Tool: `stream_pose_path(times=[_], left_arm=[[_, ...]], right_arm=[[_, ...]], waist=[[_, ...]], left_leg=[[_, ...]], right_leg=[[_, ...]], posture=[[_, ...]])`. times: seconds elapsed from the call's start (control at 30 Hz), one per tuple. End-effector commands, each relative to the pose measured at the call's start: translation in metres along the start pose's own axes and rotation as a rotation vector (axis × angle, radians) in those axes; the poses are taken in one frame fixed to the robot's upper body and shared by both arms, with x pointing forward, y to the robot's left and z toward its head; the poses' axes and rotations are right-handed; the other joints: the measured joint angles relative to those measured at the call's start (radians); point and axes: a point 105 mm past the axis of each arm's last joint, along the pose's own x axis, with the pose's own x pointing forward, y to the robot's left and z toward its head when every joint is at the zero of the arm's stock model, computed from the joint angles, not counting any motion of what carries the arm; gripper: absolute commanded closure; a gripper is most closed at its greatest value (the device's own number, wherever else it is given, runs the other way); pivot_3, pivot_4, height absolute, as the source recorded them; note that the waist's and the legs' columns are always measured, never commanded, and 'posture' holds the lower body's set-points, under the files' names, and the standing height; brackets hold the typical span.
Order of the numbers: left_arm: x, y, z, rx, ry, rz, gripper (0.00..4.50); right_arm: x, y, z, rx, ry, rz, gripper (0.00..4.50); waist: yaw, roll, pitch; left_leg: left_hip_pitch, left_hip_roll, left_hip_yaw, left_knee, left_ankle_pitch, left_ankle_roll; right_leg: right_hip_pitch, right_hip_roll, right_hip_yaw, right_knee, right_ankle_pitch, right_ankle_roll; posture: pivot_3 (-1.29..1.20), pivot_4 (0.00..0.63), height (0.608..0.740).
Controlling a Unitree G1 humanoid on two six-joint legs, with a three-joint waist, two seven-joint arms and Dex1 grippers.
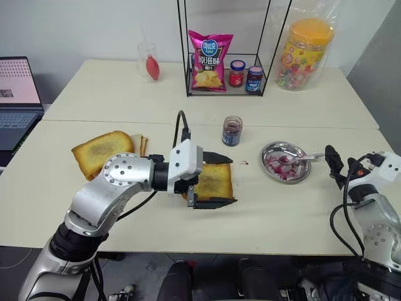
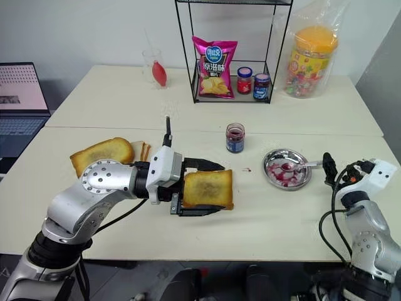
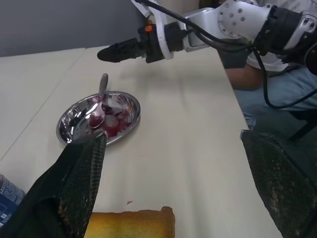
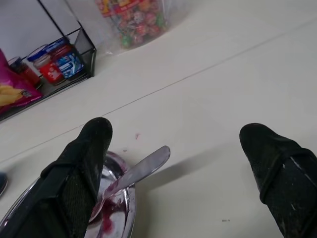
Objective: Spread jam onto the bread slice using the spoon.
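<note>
While the spoon (image 1: 299, 159) rests in the round steel dish (image 1: 270, 153), its long axis runs nearly side to side across the table (image 1: 125, 94): bowl toward the dish's middle, thin handle out over the right rim, tip toward the right gripper (image 1: 334, 164). Spoon is small, shiny silver; its bowl carries dark red-purple jam (image 3: 112, 127), and more jam lies in smears and blobs on the dish floor. Right gripper hangs just beside the handle's tip, not touching it, fingers spread wide and empty.

Bread slice (image 2: 208, 188): squarish, golden-brown, darker crust, flat on the table left of the dish and well apart from it. No jam visible on its top face. Left gripper (image 2: 202, 188) hangs level well above it, one black finger (image 2: 207, 165) toward the far side and one toward the near side, jaws wide; not touching it.

Small jam jar (image 1: 232, 131), lid off, stands behind, between slice and dish. Second toast (image 1: 100, 152), rounder top, lies far left on paler slices.
</note>
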Motion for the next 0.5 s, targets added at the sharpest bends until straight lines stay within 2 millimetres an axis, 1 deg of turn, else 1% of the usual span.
stream_pose_path(times=[0.03,0.17,0.4,0.5], left_arm=[[0.003,-0.006,0.004,0.04,-0.02,-0.024,0.01],[0.004,-0.008,0.001,0.04,-0.017,-0.021,0.01],[0.007,-0.009,0.0,0.042,-0.022,-0.013,0.01],[0.008,-0.009,0.0,0.04,-0.022,-0.013,0.0]], right_arm=[[0.018,-0.001,0.0,0.12,0.0,0.04,0.0],[0.029,0.007,-0.01,0.194,0.046,0.105,0.0],[0.036,0.013,-0.014,0.258,0.05,0.148,0.0],[0.035,0.015,-0.014,0.288,0.053,0.168,0.5]], waist=[[0.0,0.0,0.0],[0.001,0.002,0.001],[0.001,0.002,0.001],[0.0,0.002,0.001]], left_leg=[[0.0,0.0,0.0,0.0,0.0,0.0],[0.0,0.0,0.0,0.0,0.0,0.0],[0.0,0.0,0.0,0.0,0.0,0.0],[0.001,0.0,0.0,0.0,0.0,0.0]], right_leg=[[0.0,0.0,0.001,0.0,0.0,0.0],[0.0,0.0,0.0,0.001,0.0,0.0],[0.0,0.0,0.0,0.001,0.0,0.0],[0.0,0.0,0.0,0.002,0.0,0.0]], posture=[[0.0,0.15,0.74],[0.0,0.15,0.74],[0.0,0.15,0.74],[0.0,0.15,0.74]])
